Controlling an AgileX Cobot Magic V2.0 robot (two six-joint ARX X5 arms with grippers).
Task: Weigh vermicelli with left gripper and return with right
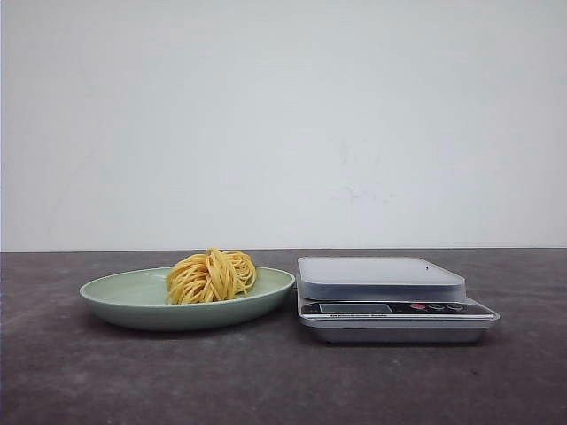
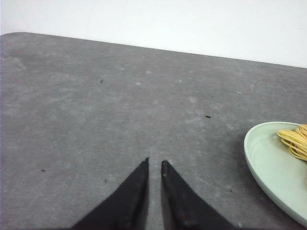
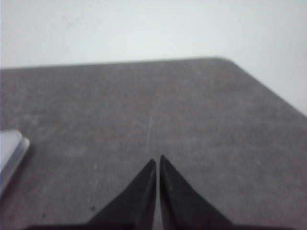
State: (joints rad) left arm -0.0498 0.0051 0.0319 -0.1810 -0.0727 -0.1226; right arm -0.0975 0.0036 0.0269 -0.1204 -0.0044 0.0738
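A yellow nest of vermicelli (image 1: pixel 211 275) lies on a pale green plate (image 1: pixel 124 299) at the left of the dark table. A silver kitchen scale (image 1: pixel 390 297) with an empty platform stands right of the plate. Neither arm shows in the front view. In the left wrist view my left gripper (image 2: pixel 154 162) hangs over bare table, its jaws nearly together and empty, with the plate (image 2: pixel 268 163) and some vermicelli (image 2: pixel 295 140) off to one side. In the right wrist view my right gripper (image 3: pixel 157 160) is shut and empty over bare table, the scale's corner (image 3: pixel 10 152) at the picture's edge.
A plain white wall stands behind the table. The table's rounded back corners show in both wrist views. Bare dark tabletop lies in front of the plate and scale.
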